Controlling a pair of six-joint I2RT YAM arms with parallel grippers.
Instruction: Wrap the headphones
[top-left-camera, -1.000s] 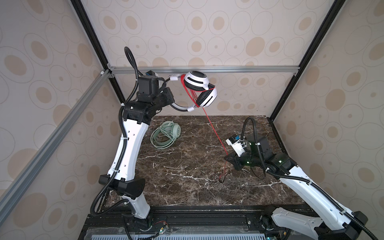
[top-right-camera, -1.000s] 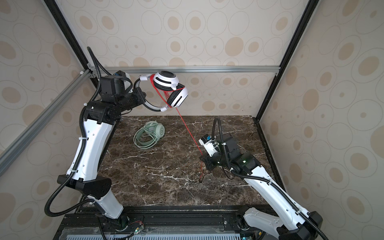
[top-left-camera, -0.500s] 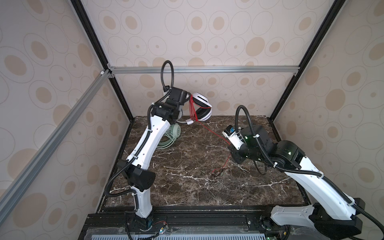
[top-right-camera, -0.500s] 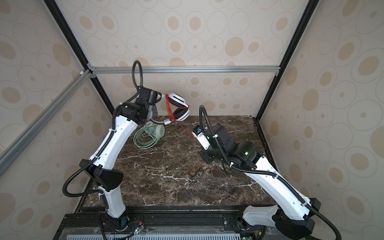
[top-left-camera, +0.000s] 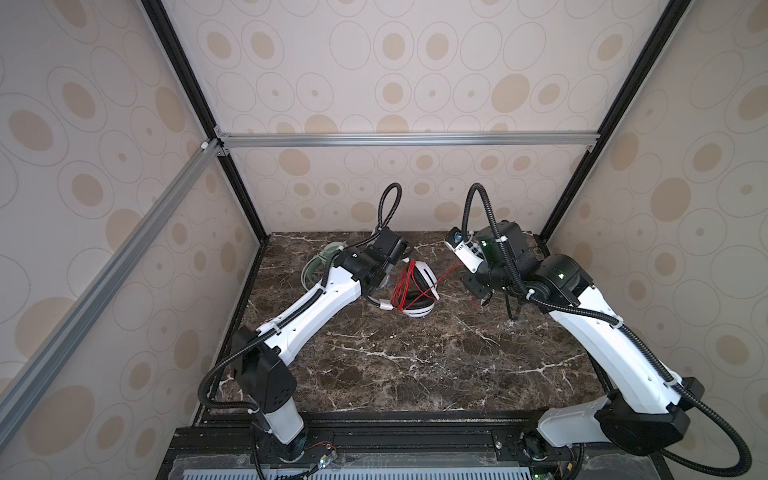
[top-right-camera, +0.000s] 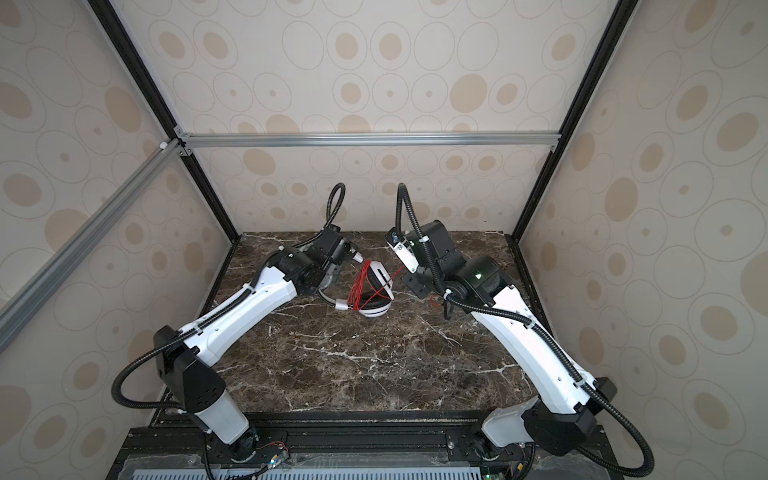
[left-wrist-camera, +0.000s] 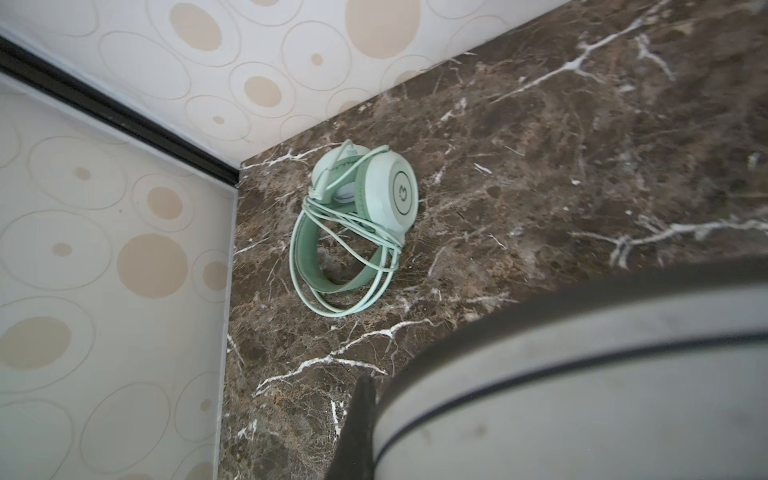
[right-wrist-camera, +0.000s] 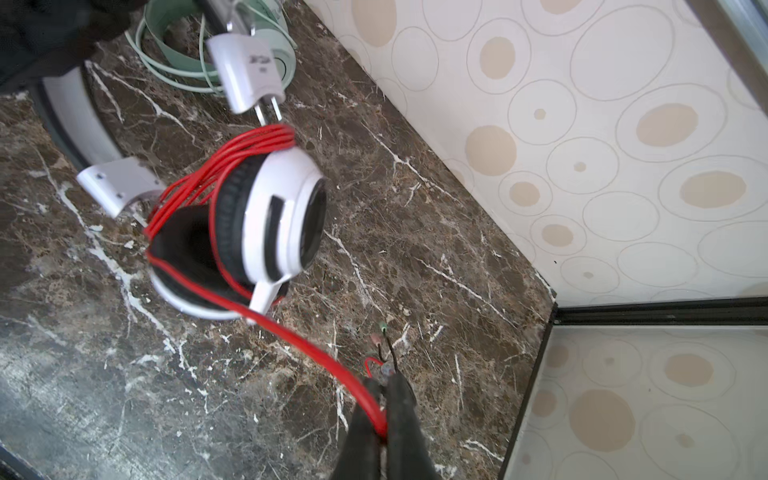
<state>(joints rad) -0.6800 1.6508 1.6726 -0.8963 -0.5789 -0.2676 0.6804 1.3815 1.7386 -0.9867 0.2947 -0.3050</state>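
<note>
The mint green headphones (left-wrist-camera: 386, 195) lie in the far left corner of the table (top-left-camera: 395, 365), with their pale cable (left-wrist-camera: 332, 307) looped around the band. The left pincer (top-right-camera: 328, 282) is closed on the grey headband (left-wrist-camera: 582, 395) of the white-and-black headphones (top-left-camera: 419, 291), located toward the rear centre, with the red cable (right-wrist-camera: 316, 345) wound across them. One strand runs rightward to the right pincer (right-wrist-camera: 384, 390), which is clamped shut on it.
</note>
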